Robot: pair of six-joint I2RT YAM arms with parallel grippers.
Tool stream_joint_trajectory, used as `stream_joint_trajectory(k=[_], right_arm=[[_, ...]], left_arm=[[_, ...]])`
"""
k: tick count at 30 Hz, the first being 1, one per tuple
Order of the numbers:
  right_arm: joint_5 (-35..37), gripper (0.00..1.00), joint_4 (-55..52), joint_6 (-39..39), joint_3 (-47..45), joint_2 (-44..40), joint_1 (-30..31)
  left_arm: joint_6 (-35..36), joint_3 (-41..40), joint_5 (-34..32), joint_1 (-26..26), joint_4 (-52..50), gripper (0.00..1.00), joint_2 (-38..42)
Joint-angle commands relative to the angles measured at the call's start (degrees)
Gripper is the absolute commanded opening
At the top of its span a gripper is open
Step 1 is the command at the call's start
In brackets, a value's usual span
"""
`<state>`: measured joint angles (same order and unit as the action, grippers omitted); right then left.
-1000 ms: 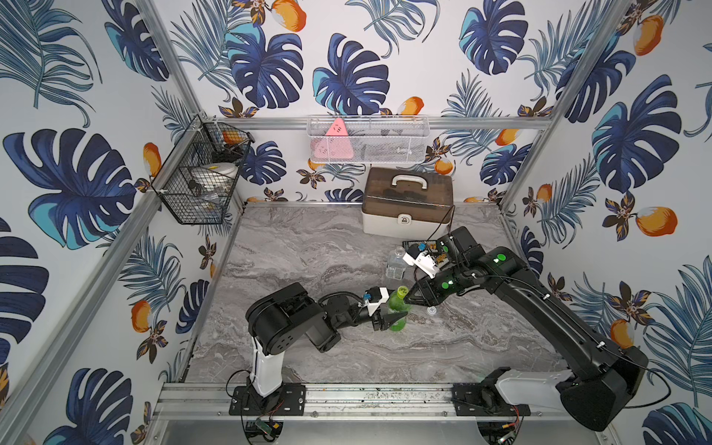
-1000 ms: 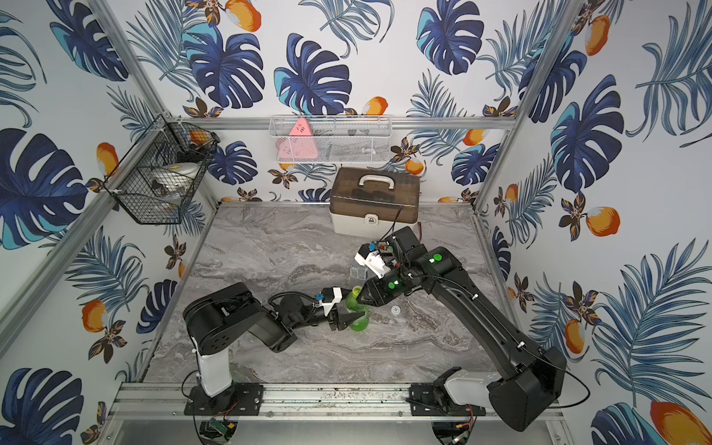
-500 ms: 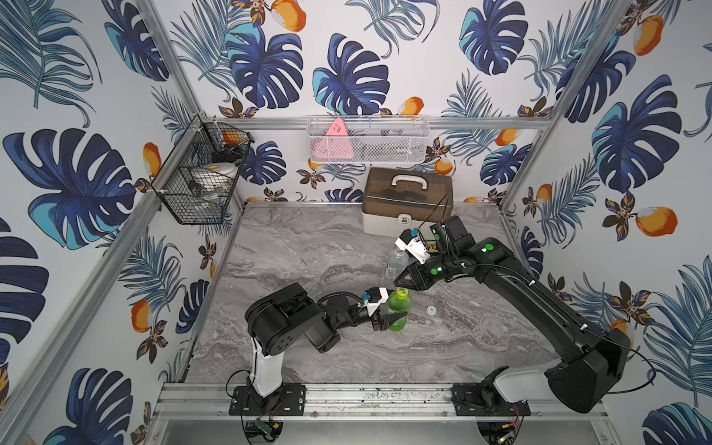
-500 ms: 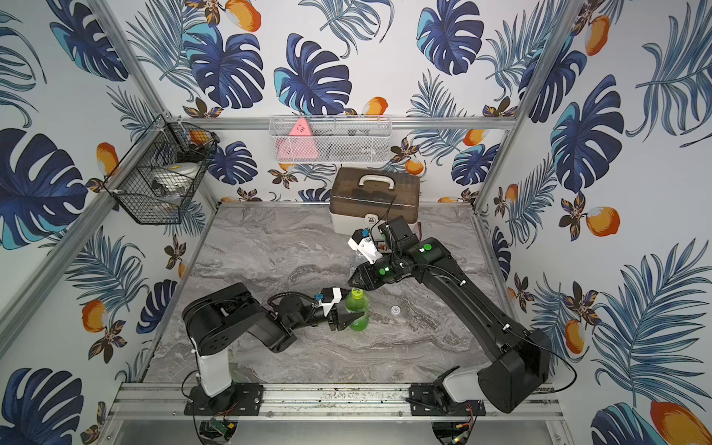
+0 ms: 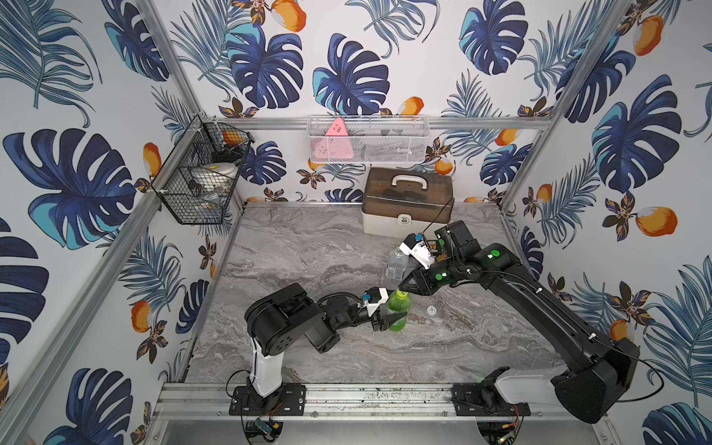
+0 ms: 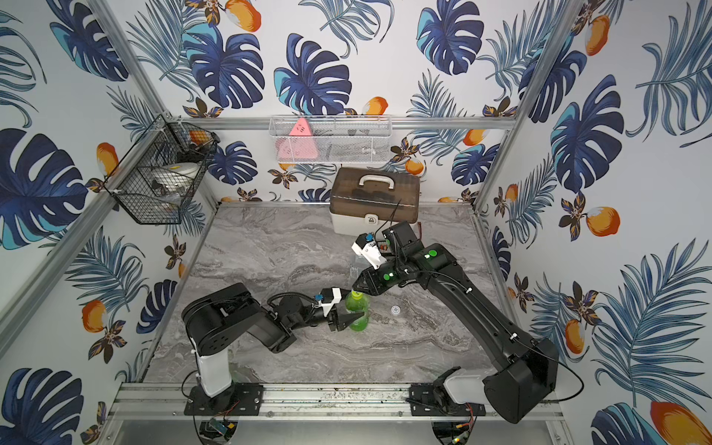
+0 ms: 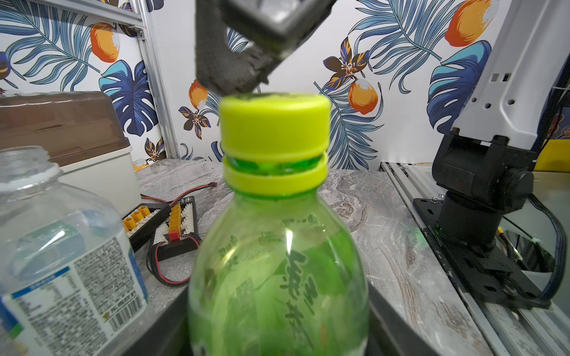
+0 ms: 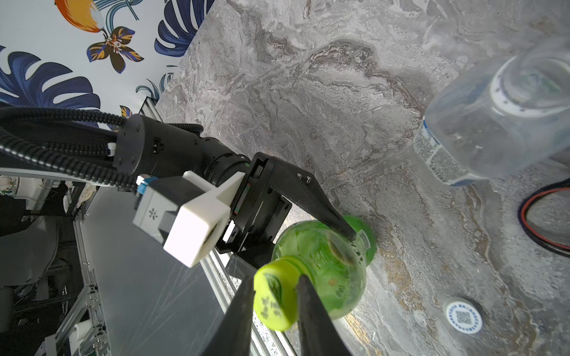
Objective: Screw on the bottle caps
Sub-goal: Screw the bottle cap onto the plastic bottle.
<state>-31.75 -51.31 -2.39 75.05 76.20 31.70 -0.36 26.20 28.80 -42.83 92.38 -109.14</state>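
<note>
The green bottle (image 5: 400,308) (image 6: 359,310) stands upright mid-table with the yellow-green cap (image 5: 401,294) (image 7: 274,126) (image 8: 273,296) on its neck, a gap above the neck ring. My left gripper (image 5: 395,318) (image 7: 277,333) is shut on the bottle's body. My right gripper (image 5: 401,288) (image 8: 276,277) reaches down from behind. Its fingers (image 8: 243,308) flank the cap at its rim, and whether they press it does not show. The clear bottle (image 5: 395,264) (image 8: 499,123) stands open behind. The whitish cap (image 5: 431,309) (image 8: 462,317) lies on the table to the right.
A brown-lidded toolbox (image 5: 406,204) stands at the back wall. A connector board with red and black wires (image 7: 166,222) lies behind the bottles. A black wire basket (image 5: 200,177) and a white mesh shelf (image 5: 366,138) hang on the walls.
My right gripper drew back from the cap half a second ago and has come down to it again, with its jaws narrower. The left gripper and the green bottle have stayed put.
</note>
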Motion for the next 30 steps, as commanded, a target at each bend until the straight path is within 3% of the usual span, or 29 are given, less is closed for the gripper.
stream_joint_trajectory(k=[1,12,19,30], right_arm=[[-3.24,0.26,-3.36,0.02,-0.34,-0.87,0.24],[-0.33,0.3,-1.46,2.04,-0.5,-5.45,0.72],[1.98,0.29,-0.9,-0.67,4.83,1.1,0.7],[1.1,0.25,-1.99,-1.42,3.16,3.17,0.72]], left_arm=[[0.42,-0.59,-2.52,0.19,-3.76,0.68,-0.7],[0.47,-0.66,-2.08,0.2,-3.74,0.67,-0.72],[0.45,-0.62,-1.76,0.14,-3.71,0.68,-0.64],[0.42,-0.52,-2.04,0.2,-3.75,0.68,-0.59]])
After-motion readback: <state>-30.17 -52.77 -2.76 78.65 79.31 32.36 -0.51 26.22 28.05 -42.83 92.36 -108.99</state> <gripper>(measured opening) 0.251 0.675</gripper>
